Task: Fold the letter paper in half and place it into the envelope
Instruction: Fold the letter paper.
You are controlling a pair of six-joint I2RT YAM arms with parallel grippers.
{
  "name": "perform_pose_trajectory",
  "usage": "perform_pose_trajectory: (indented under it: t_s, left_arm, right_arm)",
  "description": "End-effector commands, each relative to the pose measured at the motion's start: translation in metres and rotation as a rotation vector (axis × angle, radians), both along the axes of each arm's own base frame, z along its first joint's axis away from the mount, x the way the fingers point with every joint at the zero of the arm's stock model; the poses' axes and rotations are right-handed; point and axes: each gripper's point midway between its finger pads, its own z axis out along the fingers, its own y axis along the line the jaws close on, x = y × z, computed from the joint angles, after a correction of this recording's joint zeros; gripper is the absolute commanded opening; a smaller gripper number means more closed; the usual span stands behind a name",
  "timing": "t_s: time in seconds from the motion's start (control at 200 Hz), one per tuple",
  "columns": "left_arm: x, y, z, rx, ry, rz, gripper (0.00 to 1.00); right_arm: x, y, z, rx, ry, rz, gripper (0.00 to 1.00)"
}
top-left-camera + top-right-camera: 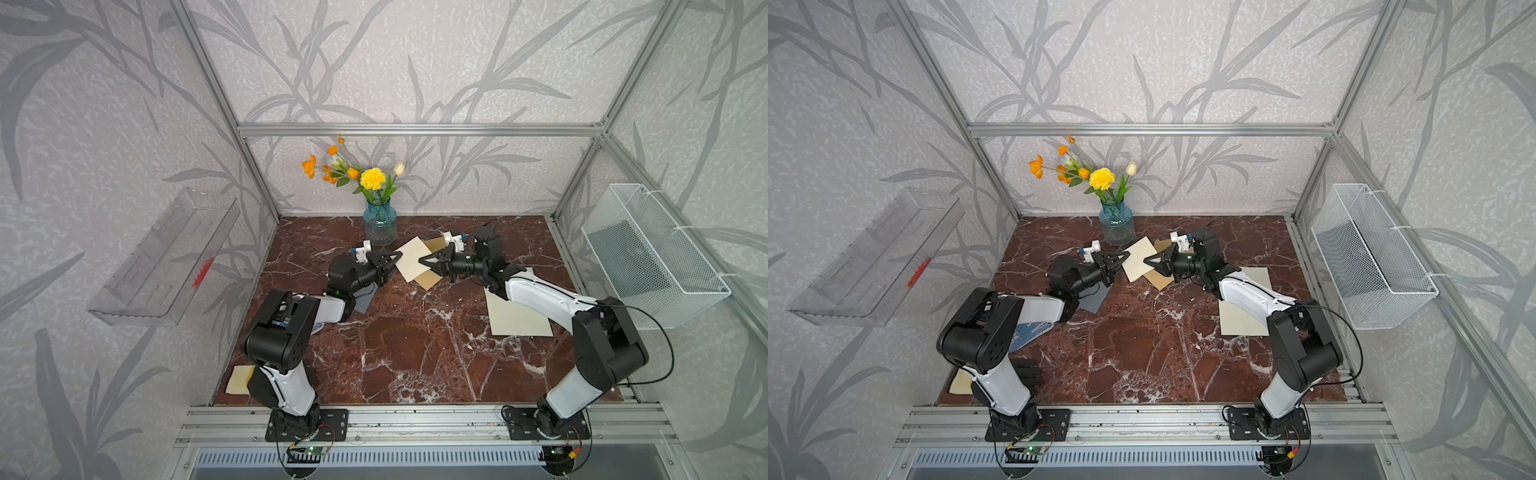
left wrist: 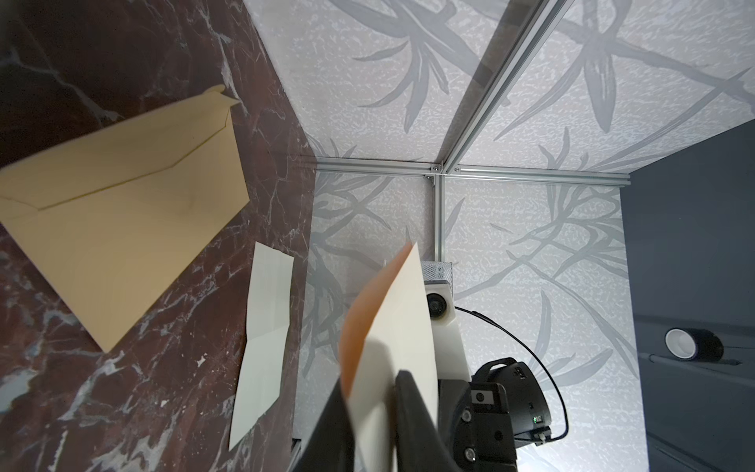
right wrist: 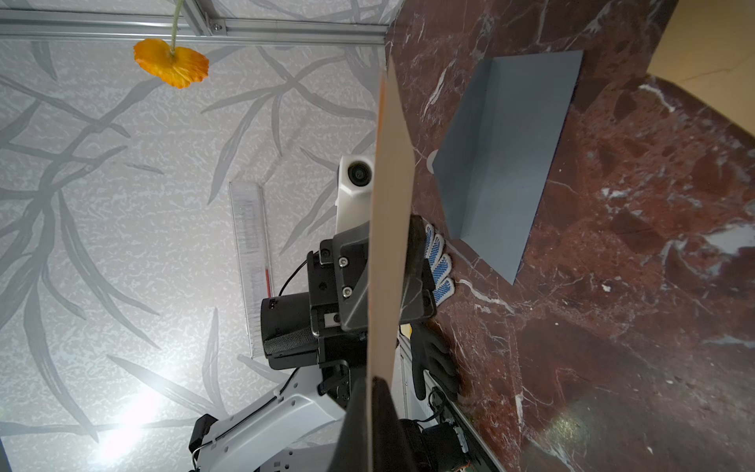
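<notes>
The dark red stone surface [image 1: 415, 353] was the biggest thing there. Both arms reached out over its far half, with their tips facing each other.

Under the right arm [image 1: 536, 297] lay a big spare sheet [image 1: 519, 322], flat and well away from the jaws.

The tan envelope [image 1: 430, 282] lay flat right below the jaws. It stuck out a little more on the right jaws' side. I could not tell if its flap was open.

The letter paper [image 1: 409, 257] hung in the air above the envelope, not touching the surface. It stretched from one set of jaws to the other. The left jaws were narrow and had one end of it between them. The right jaws were pinched tight on the other end. So both arms were just as near to it, and I think the way to go was down and into the envelope.

A grey sheet [image 1: 365, 300] lay under the left arm [image 1: 332, 305], behind the left jaws. A blue glass vase [image 1: 380, 226] with flowers stood just past the left jaws and could get bumped. A dotted glove [image 3: 439, 261] lay further back, behind the left jaws.
</notes>
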Motion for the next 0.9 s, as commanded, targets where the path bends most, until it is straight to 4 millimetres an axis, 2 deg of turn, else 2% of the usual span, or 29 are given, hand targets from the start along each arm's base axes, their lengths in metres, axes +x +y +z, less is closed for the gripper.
perform_pose_trajectory:
  t_s: [0.0, 0.05, 0.065, 0.095, 0.115, 0.16, 0.2, 0.21, 0.45, 0.66, 0.755, 0.895]
  left_arm:
    - [0.006, 0.001, 0.015, -0.034, -0.054, 0.008, 0.11]
    - [0.006, 0.001, 0.014, -0.036, -0.053, 0.006, 0.08]
    - [0.006, 0.001, 0.015, -0.037, -0.055, 0.006, 0.07]
    - [0.006, 0.001, 0.014, -0.037, -0.053, 0.006, 0.05]
    - [0.005, 0.000, 0.015, -0.038, -0.056, 0.004, 0.04]
    - [0.005, 0.000, 0.017, -0.039, -0.059, 0.003, 0.03]
    - [0.005, 0.000, 0.018, -0.040, -0.059, 0.003, 0.01]
    - [0.005, 0.000, 0.019, -0.041, -0.061, 0.003, 0.01]
    - [0.010, 0.003, 0.032, -0.069, -0.085, 0.033, 0.00]
    - [0.013, 0.008, 0.034, -0.079, -0.098, 0.065, 0.00]
    - [0.013, 0.008, 0.033, -0.081, -0.097, 0.067, 0.00]
    - [0.012, 0.008, 0.034, -0.086, -0.101, 0.064, 0.00]
  right_arm:
    - [-0.009, 0.002, 0.022, 0.016, -0.066, 0.033, 0.00]
    - [-0.009, 0.002, 0.023, 0.015, -0.068, 0.033, 0.04]
    - [-0.009, 0.002, 0.024, 0.016, -0.071, 0.032, 0.10]
    - [-0.008, 0.002, 0.024, 0.016, -0.072, 0.030, 0.28]
    - [-0.008, 0.002, 0.025, 0.017, -0.075, 0.029, 0.45]
    - [-0.007, 0.002, 0.024, 0.015, -0.076, 0.025, 0.76]
    - [-0.007, 0.001, 0.023, 0.012, -0.072, 0.021, 0.98]
    - [-0.007, 0.001, 0.023, 0.011, -0.071, 0.021, 1.00]
    - [-0.015, 0.001, 0.001, -0.005, -0.011, -0.004, 0.99]
    - [-0.019, 0.011, -0.003, 0.051, 0.025, -0.066, 1.00]
    - [-0.021, 0.015, 0.001, 0.059, 0.020, -0.079, 0.88]
    - [-0.018, 0.012, 0.008, 0.050, -0.011, -0.115, 0.54]
